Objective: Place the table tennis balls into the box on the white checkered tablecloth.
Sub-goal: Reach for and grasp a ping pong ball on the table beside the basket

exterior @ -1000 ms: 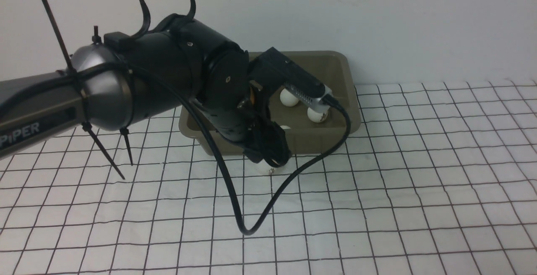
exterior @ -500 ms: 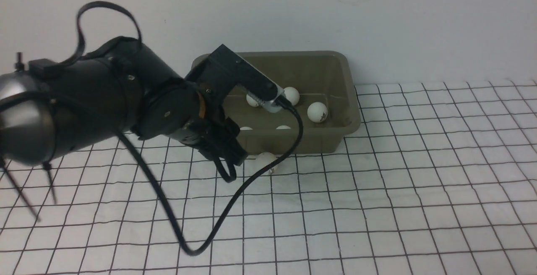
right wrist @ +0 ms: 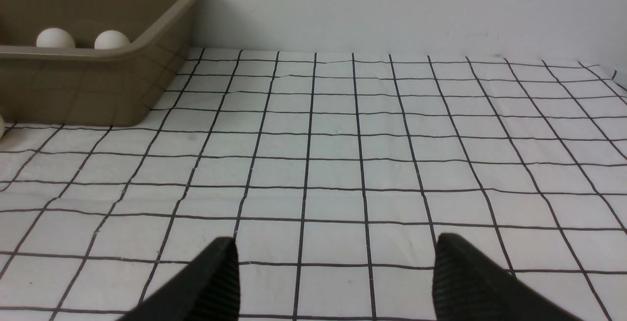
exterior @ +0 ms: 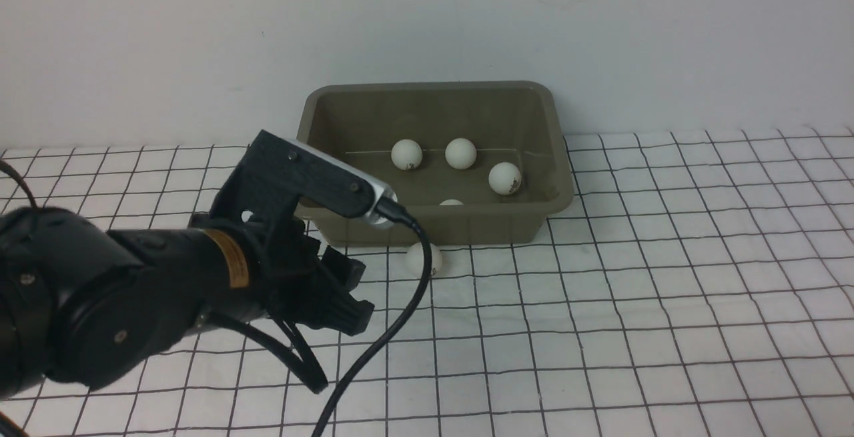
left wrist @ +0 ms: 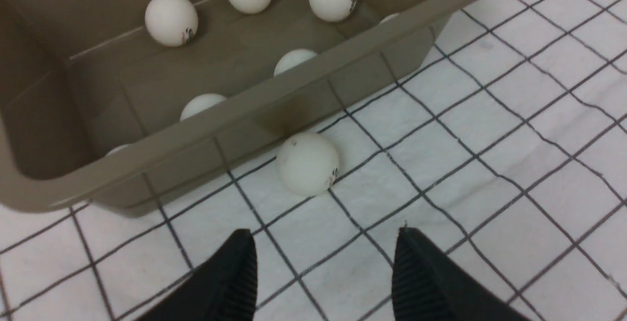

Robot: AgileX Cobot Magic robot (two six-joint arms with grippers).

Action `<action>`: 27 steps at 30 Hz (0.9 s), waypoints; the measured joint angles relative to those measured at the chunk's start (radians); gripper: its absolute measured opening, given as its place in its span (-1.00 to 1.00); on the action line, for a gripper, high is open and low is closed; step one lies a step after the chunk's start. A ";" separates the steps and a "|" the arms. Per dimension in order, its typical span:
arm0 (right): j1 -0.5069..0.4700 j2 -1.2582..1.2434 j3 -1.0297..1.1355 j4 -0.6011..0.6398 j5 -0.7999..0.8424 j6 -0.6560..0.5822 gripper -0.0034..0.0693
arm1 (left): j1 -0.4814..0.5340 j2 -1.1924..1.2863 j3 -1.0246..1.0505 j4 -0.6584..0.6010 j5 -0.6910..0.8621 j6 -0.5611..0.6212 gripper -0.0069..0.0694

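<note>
No legible text anywhere.

A: The front camera is looking forward from between the arms, down over the white checkered tablecloth (exterior: 600, 290); it is sitting well back.

B: The left wrist camera is hanging close above the box (left wrist: 205, 130); the right one is looking low across the cloth; all three are sharing that box.

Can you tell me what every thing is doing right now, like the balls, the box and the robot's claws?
ball outside the box: lying on the cloth by the box's near wall.
balls in the box: resting on the bottom.
box: upright, no lid.
checkered tablecloth: spread flat, slightly wrinkled.
left gripper: open, empty, short of the outside ball.
right gripper: open, empty.
</note>
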 joint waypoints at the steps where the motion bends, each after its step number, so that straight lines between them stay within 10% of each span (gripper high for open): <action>1: 0.000 0.000 0.000 0.000 0.000 0.000 0.42 | 0.000 0.037 0.030 -0.001 -0.108 0.000 0.08; 14: 0.000 0.000 0.000 0.000 0.000 0.001 0.42 | 0.000 0.487 0.077 0.031 -0.782 -0.085 0.10; 27: 0.000 0.000 0.000 0.000 0.000 0.001 0.42 | 0.001 0.561 0.072 -0.004 -0.850 -0.094 0.50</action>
